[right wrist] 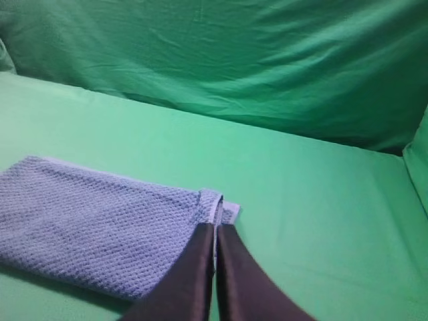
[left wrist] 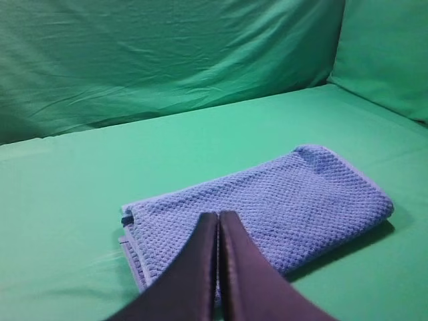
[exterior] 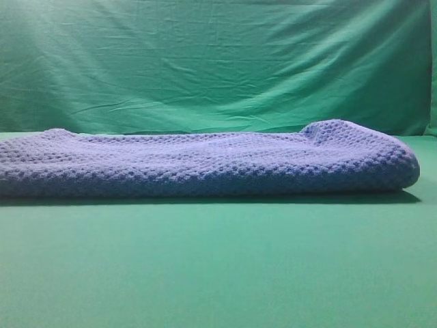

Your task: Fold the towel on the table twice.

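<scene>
The blue-grey waffle-knit towel (exterior: 205, 162) lies folded in a long flat rectangle across the bright green table (exterior: 218, 266). It also shows in the left wrist view (left wrist: 281, 204) and in the right wrist view (right wrist: 87, 221). My left gripper (left wrist: 219, 215) is shut, its dark fingers together above the towel's near left end, holding nothing. My right gripper (right wrist: 215, 227) is shut and empty above the towel's right end, by its layered corner. Neither gripper appears in the exterior high view.
A wrinkled green cloth backdrop (exterior: 218, 61) hangs behind the table. Bare green table surface lies in front of the towel and to its sides (right wrist: 321, 214). A green side panel (left wrist: 388, 53) stands at the right in the left wrist view.
</scene>
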Robot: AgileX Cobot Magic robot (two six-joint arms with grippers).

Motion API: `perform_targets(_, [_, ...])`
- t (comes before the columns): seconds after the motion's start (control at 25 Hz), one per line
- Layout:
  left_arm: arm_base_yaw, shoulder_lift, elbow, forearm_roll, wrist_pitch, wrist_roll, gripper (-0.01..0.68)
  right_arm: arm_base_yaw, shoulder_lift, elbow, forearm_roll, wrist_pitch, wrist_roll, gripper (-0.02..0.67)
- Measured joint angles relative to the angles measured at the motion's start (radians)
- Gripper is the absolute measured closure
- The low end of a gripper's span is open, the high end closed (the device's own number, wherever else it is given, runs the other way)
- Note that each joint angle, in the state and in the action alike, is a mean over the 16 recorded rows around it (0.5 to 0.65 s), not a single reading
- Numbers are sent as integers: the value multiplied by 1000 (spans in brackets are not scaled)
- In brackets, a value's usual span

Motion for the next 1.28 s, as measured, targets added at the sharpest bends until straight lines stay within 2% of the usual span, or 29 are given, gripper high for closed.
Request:
perform_targets(0.36, [0,-199,120,-13,10,-44,673,0,-233,111,51,-40,-20,649])
perform_targets(0.72, [0,-245,194,-17,-33,-96,673,0,-353,146,83,7,-36,649])
perform_targets(0.96, [0,-245,276,-20,-162,-109,673,0,-371,227,78,-37,-39,649])
perform_targets(1.28, [0,-245,437,-23,-374,-113,673,0,-372,425,66,-264,-40,649])
